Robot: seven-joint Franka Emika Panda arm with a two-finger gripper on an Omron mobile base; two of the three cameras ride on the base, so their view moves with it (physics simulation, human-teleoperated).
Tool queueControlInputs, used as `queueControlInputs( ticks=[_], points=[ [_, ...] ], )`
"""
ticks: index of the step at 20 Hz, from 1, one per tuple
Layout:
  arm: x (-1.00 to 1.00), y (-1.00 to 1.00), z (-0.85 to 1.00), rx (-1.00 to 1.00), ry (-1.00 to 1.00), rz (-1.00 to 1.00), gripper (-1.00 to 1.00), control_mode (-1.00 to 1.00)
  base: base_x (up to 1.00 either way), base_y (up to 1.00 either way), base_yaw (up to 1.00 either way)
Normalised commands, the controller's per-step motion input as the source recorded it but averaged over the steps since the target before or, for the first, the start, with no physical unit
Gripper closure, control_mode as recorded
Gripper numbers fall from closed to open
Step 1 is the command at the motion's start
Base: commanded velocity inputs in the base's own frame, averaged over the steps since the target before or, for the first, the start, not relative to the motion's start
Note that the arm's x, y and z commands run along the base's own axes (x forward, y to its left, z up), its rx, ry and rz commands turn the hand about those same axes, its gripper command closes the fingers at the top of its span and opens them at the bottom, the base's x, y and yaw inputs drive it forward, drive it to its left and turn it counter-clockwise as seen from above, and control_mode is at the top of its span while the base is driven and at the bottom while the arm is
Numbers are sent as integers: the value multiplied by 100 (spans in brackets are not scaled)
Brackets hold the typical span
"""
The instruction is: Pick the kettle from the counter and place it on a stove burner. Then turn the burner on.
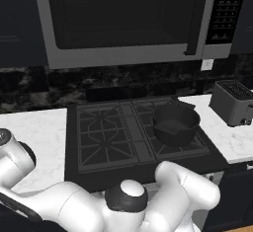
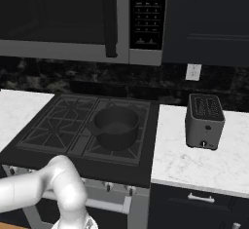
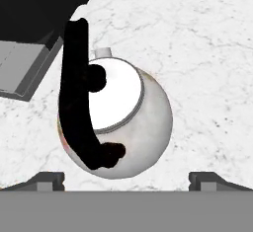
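Note:
In the hand view the kettle (image 3: 128, 122) stands upright on the white marble counter (image 3: 197, 38), seen from straight above. It is round and pale, with a black arched handle (image 3: 76, 93), a black lid knob and a short spout pointing to the top of the view. My gripper (image 3: 129, 180) hovers over it, open, with a fingertip (image 3: 47, 180) at each side and nothing between them. A corner of a black and grey appliance lies close beyond the kettle. Free stove burners (image 1: 101, 149) show on the cooktop's left half, also the stove burner (image 2: 48, 130).
A wide black pot (image 1: 175, 125) sits on a right-hand burner. A grey toaster (image 1: 232, 102) stands on the counter to the right of the stove. A microwave (image 1: 123, 19) hangs low above the cooktop. My white arm (image 1: 148, 206) folds down in front of the stove.

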Motion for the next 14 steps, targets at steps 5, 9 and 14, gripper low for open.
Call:
queueControlInputs(
  ticks=[5,9,14],
  points=[
    [28,30,-4,0,0,-5,-100,-100,0,0,0],
    [25,34,-9,0,0,-7,-100,-100,0,0,0],
    [11,14,-7,0,0,-10,100,-100,0,0,0]
  ],
)
